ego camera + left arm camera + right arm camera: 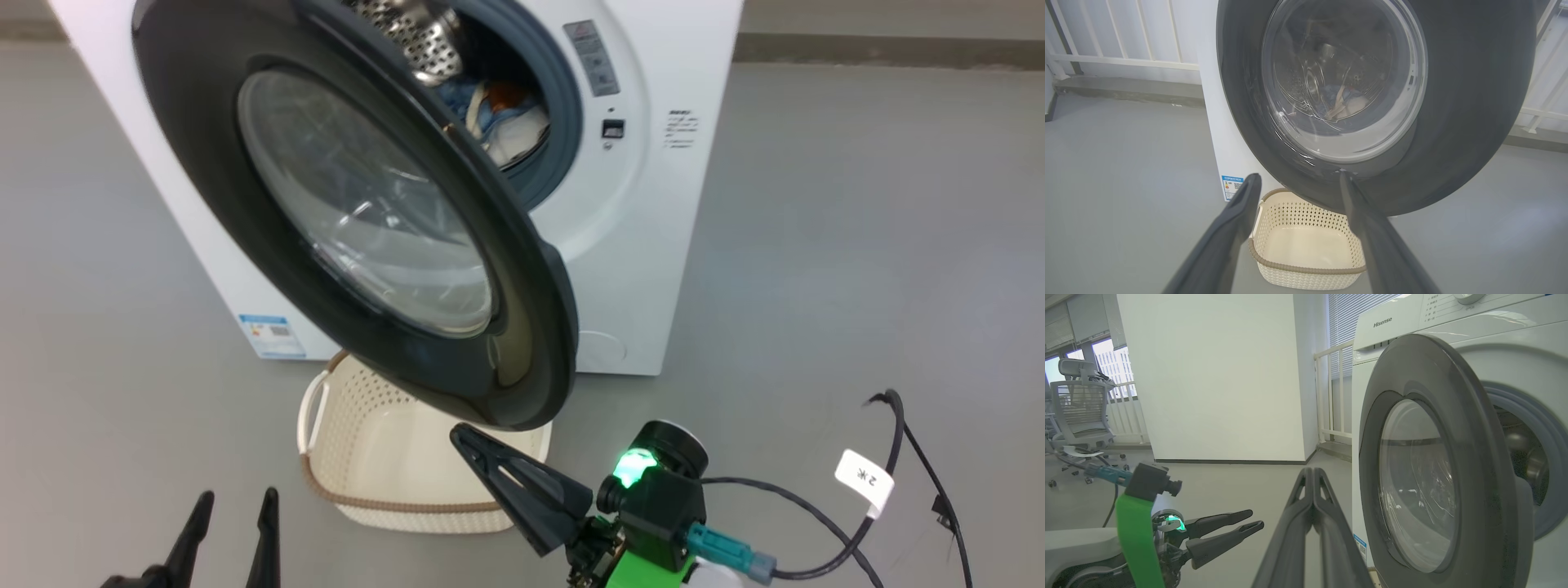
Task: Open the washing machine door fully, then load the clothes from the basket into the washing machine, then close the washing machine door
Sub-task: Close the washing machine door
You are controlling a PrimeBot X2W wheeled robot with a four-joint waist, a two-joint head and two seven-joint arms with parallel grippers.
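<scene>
Right fingers together beside the washing machine door — basket beneath

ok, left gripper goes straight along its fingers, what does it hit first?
Probably the washing machine door, near the lower rim of its glass; the basket sits below that line. Left gripper is open. Depth unclear.

My two grippers and the right wrist's fittings.
My right gripper and left gripper each have two long, tapering matte-black fingers. Behind the right pair sit a black camera block with a glowing green lamp, a bright green bracket, a teal plug and a black cable bearing a white tag.
</scene>
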